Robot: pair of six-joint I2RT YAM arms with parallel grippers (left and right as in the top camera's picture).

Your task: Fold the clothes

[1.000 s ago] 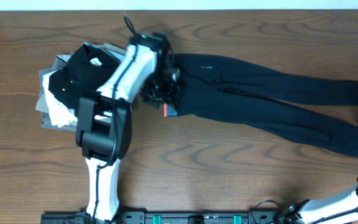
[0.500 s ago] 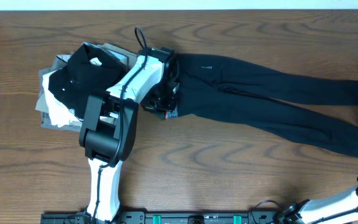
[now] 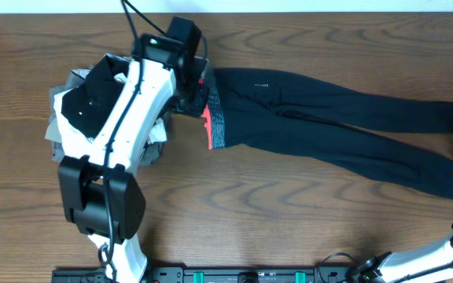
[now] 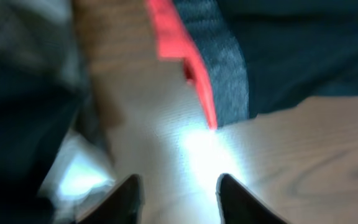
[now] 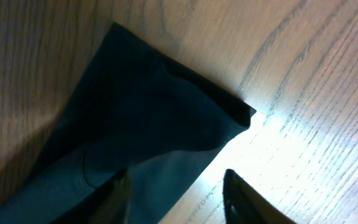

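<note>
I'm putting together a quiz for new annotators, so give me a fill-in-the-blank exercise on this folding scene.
1. The leggings lie stretched out, not yet ___.
2. Their waistband is coral-red and ___.
3. The left gripper is ___, with nothing between its fingers.
4. The shirt on top of the pile is ___.

Missing words: folded; grey; open; black.

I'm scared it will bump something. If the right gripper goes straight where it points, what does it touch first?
Probably the leggings: their black leg end lies on the table straight ahead of the open right gripper. How far off it is, the wrist view cannot show.
</note>
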